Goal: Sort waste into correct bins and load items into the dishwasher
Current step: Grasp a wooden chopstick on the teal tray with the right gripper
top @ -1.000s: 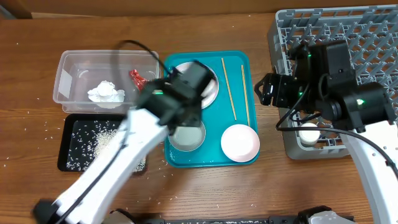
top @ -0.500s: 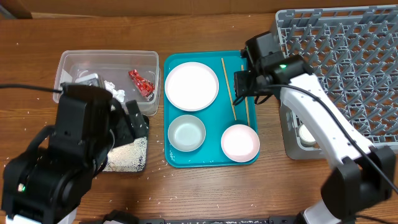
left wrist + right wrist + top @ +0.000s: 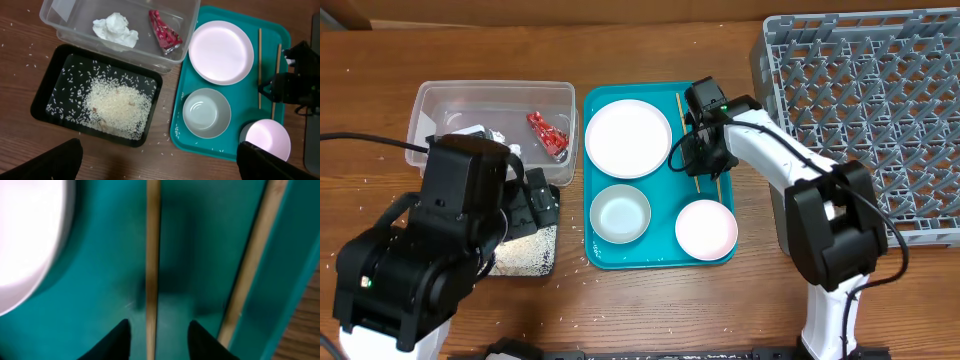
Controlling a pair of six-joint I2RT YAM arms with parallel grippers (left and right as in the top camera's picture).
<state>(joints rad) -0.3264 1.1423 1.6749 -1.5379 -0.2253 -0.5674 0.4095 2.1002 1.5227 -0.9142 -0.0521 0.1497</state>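
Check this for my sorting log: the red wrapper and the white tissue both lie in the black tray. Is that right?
No. The red wrapper and the white tissue both lie in the clear tub, not the black tray; the left wrist view shows it.

black tray (image 3: 545,262) partly behind left arm (image 3: 420,260), chopsticks (image 3: 152,255) perhaps blurred

Even, soft light — overhead and left wrist read sharp to me.
My right wrist view is blurred up close; shadow pools on the teal tray (image 3: 100,305) — the plate (image 3: 25,230) glares white.
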